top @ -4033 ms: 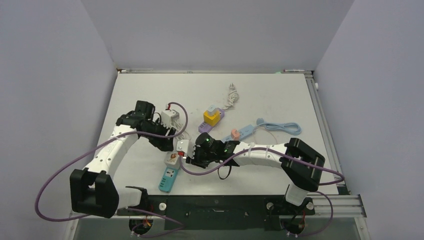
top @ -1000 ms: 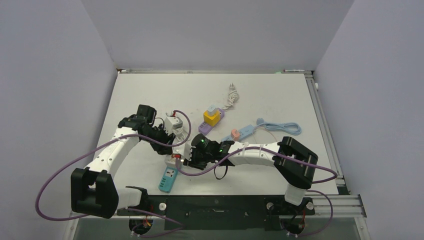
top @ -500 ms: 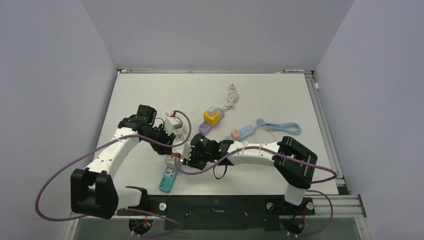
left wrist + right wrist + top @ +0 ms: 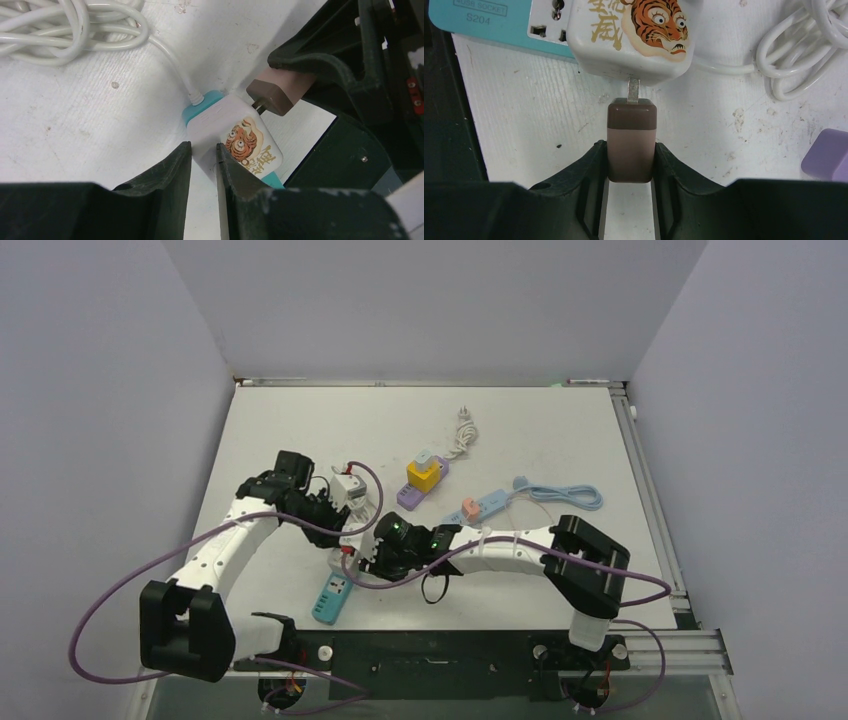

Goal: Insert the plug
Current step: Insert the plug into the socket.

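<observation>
Right jaws pinch boxy brown plug [image 4: 631, 140], prong touching glossy tiger-printed adapter [image 4: 631, 40]

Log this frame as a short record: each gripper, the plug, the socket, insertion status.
right gripper: shut on brown plug
left gripper: slightly open, tips over tiger-print socket block corner
prong: exposed, tip at the block's side face
insertion: not seated; plug body apart from block
nearby: coiled white cable

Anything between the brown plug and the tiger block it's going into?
Nothing visible. The brown plug, held in the right gripper, has its prong right at the tiger block face. The left gripper sits at the block's opposite side, off the path.
</observation>
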### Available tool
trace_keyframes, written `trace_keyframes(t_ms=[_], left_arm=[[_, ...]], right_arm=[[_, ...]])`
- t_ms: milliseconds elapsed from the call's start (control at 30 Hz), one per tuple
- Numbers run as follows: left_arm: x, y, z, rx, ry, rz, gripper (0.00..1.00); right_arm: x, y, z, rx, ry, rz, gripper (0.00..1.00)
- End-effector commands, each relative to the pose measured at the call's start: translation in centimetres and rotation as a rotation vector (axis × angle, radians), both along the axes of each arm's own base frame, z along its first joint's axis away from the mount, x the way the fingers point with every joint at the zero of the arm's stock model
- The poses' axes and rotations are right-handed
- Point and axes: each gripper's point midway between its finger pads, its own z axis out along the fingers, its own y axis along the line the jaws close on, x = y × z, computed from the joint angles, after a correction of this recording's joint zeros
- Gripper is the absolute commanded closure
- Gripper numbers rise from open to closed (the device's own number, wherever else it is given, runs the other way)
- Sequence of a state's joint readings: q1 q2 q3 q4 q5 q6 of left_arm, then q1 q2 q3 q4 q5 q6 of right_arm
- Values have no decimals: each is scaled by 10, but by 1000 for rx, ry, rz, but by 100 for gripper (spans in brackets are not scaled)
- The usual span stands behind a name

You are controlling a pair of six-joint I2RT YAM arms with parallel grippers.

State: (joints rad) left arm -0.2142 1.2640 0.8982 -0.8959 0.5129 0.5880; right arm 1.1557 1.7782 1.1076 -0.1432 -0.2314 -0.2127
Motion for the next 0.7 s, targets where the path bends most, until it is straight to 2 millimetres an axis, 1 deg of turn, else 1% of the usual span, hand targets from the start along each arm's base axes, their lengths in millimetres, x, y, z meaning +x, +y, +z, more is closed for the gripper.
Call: trace_keyframes(t_ms=[0,133,233,300,333,367,433,500,533,600,667], left_arm=[[-23,23,-38,146,79,-20,80],[-28,24,-44,158,77,-30,84],[-28,23,-44,155,70,-29,84],[-23,24,-39,162,50,-14,81],[-17,26,-34,169,32,-2,79],[-12,27,-29,176,13,7,75],[0,32,-17,191,-28,36,59],[11,39,-5,204,-66,69,49],[16,43,1,209,-83,85,43],[27,51,16,209,-128,122,25],[34,57,31,211,-163,152,11]], right_arm=[[-6,53,37,185,-71,-25,95],[-6,56,37,198,-85,-75,95],[-4,61,40,210,-99,-108,95],[-1,61,40,206,-115,-141,95],[0,60,39,199,-122,-157,95],[2,58,37,188,-131,-185,95],[1,55,33,167,-132,-210,95],[-2,53,30,161,-130,-224,95],[-4,53,30,160,-129,-224,95],[-6,54,30,159,-127,-224,95],[-8,54,33,169,-133,-218,95]])
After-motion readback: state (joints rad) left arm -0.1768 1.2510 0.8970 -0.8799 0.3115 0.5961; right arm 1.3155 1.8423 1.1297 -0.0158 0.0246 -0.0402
